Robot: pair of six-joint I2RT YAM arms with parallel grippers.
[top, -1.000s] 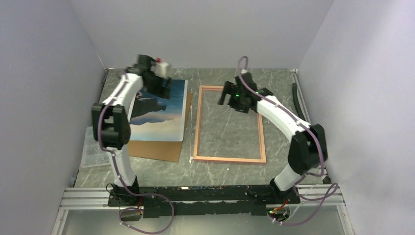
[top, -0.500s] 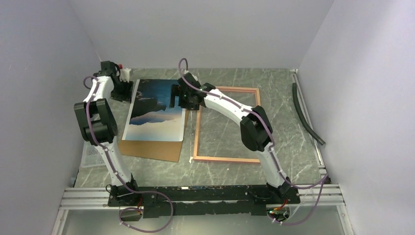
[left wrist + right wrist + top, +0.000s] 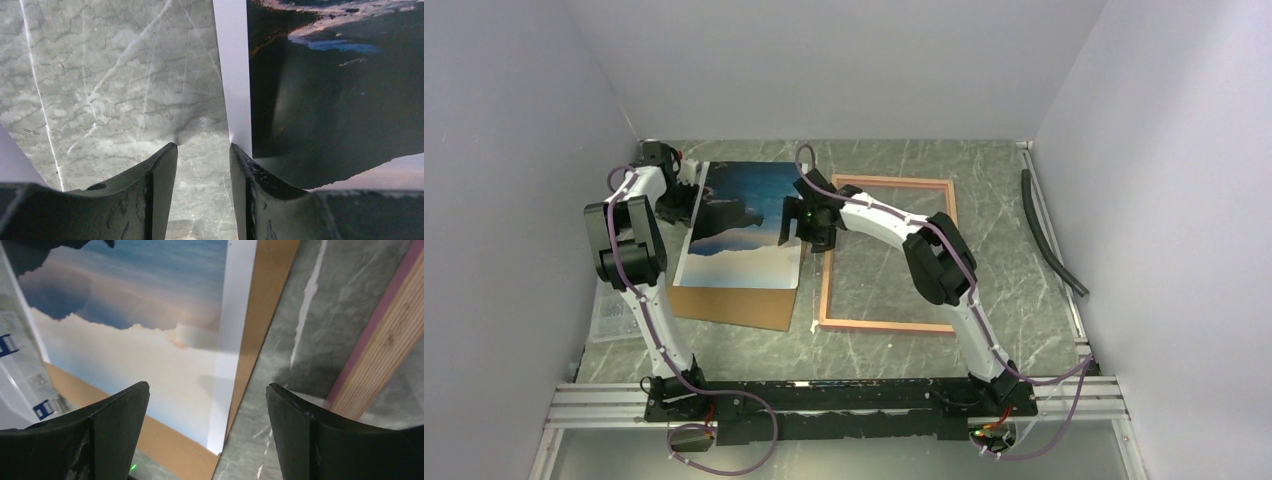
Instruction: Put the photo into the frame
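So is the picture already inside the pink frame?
No, the photo lies on the brown board beside the frame, whose opening shows only table.

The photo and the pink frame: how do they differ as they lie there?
The photo is a solid print of sea, cliffs and sky; the frame is a narrow pink border with marble showing through. The photo lies on a brown board, the frame straight on the table. Both are flat rectangles.

The photo (image 3: 736, 250) beside the frame (image 3: 889, 325)
The photo of dark cliffs, blue sea and pale sky lies face up on a brown board (image 3: 734, 305); the pink-edged frame lies flat on the surface (image 3: 1004, 200) just right, not touching.
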